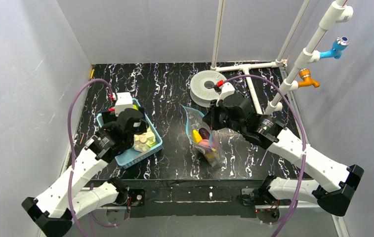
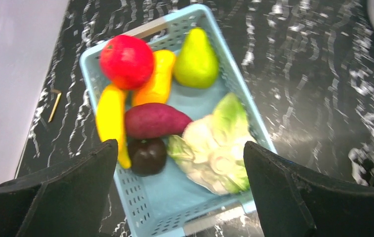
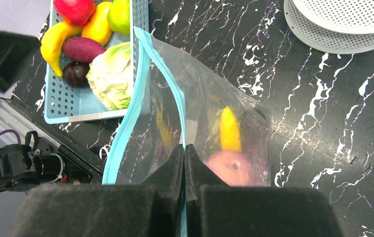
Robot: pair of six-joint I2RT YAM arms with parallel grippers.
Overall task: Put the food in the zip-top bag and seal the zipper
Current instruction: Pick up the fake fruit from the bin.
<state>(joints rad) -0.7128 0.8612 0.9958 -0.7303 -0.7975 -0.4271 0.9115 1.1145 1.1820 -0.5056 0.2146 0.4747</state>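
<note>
The clear zip-top bag [image 1: 213, 148] lies at the table's middle, mouth toward the basket. My right gripper [image 3: 184, 148] is shut on one lip of its light-blue zipper [image 3: 167, 81], holding the mouth open. Inside the bag [image 3: 199, 98] are a yellow piece [image 3: 229, 129] and a pinkish-red round fruit [image 3: 231, 168]. My left gripper [image 2: 180, 145] is open and empty above the blue basket [image 2: 175, 197]. The basket holds a red fruit [image 2: 127, 60], an orange-yellow fruit [image 2: 157, 79], a green pear [image 2: 196, 59], a banana [image 2: 109, 118], a purple sweet potato [image 2: 155, 120], a dark round fruit [image 2: 146, 155] and a cabbage [image 2: 214, 143].
The blue basket [image 1: 125, 160] sits at the left under my left arm. A white perforated disc [image 1: 207, 88] lies behind the bag. A white pipe frame [image 1: 254, 89] with blue [image 1: 338, 48] and orange [image 1: 307, 79] taps stands at the back right. Grey walls enclose the table.
</note>
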